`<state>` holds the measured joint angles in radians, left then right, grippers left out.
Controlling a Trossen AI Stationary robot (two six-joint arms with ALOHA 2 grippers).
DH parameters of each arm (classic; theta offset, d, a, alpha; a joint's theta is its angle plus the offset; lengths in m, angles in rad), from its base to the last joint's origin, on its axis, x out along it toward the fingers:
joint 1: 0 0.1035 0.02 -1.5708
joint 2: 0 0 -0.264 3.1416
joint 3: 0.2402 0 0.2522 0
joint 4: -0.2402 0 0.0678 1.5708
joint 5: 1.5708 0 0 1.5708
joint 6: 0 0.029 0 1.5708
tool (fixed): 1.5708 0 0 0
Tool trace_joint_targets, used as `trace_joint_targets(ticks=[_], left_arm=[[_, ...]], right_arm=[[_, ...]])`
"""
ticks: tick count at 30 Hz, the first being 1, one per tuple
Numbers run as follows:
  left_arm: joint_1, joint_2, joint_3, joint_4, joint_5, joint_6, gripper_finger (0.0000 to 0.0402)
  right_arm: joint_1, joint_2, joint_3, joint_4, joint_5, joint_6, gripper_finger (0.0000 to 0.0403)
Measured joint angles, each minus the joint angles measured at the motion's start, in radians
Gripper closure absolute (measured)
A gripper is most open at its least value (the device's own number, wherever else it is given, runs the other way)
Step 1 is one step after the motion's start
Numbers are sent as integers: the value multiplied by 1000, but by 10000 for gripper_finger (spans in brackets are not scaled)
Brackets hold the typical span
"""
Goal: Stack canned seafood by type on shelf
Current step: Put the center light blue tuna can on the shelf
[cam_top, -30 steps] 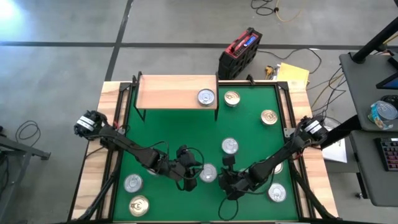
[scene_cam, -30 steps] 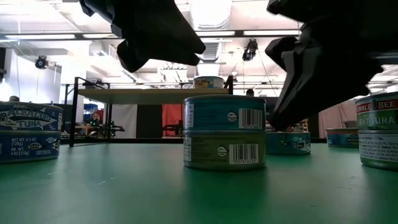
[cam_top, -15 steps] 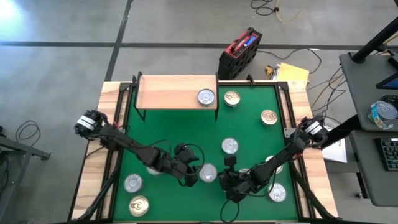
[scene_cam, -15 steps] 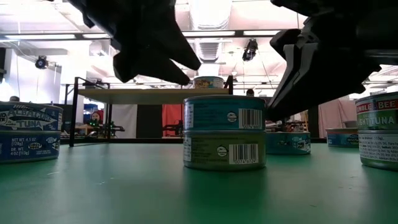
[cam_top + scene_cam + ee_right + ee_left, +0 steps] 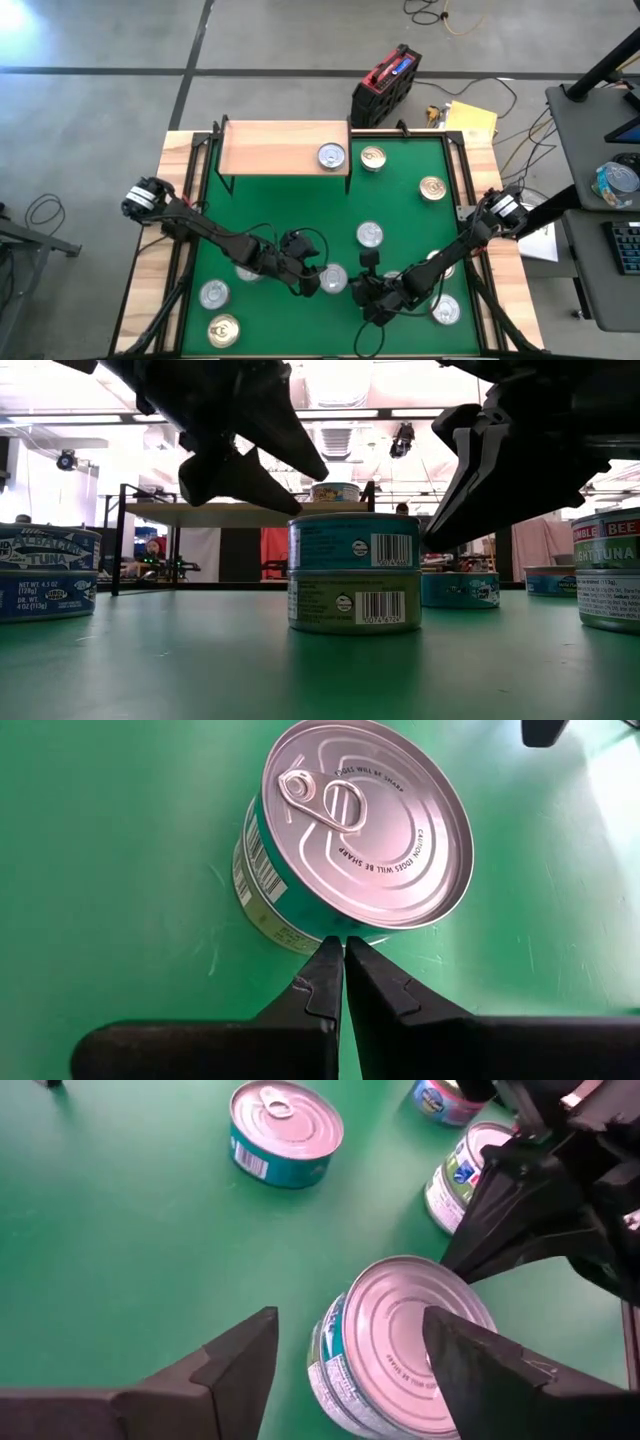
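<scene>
Two canned seafood tins are stacked mid-mat, a teal-sided tin (image 5: 340,542) resting on a green-sided one (image 5: 340,603). My left gripper (image 5: 350,1315) stands open just above the silver lid (image 5: 400,1330), on the stack's left side; I cannot tell whether it touches. My right gripper (image 5: 345,942) is shut at the stack's right side (image 5: 358,287). The shelf (image 5: 285,148) stands at the far left on thin black legs and bears one silver-topped tin (image 5: 331,156). My right gripper's shut fingertips (image 5: 330,960) meet the top tin's side wall just under its rim (image 5: 345,934), on the side facing the table's right. The fingers slant down from the right. The tin stays flat on the lower tin.
Loose tins lie on the green mat (image 5: 290,215): gold-topped ones (image 5: 372,158) (image 5: 432,188) (image 5: 222,330) and silver-topped ones (image 5: 369,235) (image 5: 444,310) (image 5: 213,293). Stacked tins stand at the low view's edges (image 5: 45,572) (image 5: 610,570). Black frame rails (image 5: 195,190) edge the mat.
My left gripper has opened, rolled a little and sunk slightly toward the stack's top. The stack of two tins has slid a little toward the table's left, staying upright. My right gripper has kept shut beside it.
</scene>
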<state>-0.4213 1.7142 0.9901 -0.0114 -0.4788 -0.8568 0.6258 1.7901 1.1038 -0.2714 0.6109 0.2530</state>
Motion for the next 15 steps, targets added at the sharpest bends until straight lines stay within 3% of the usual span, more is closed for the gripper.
trace_joint_targets(ticks=[15], left_arm=[[3,109,10,23,80,-117,158]], right_arm=[[0,0,-1,12,-1,-4,394]])
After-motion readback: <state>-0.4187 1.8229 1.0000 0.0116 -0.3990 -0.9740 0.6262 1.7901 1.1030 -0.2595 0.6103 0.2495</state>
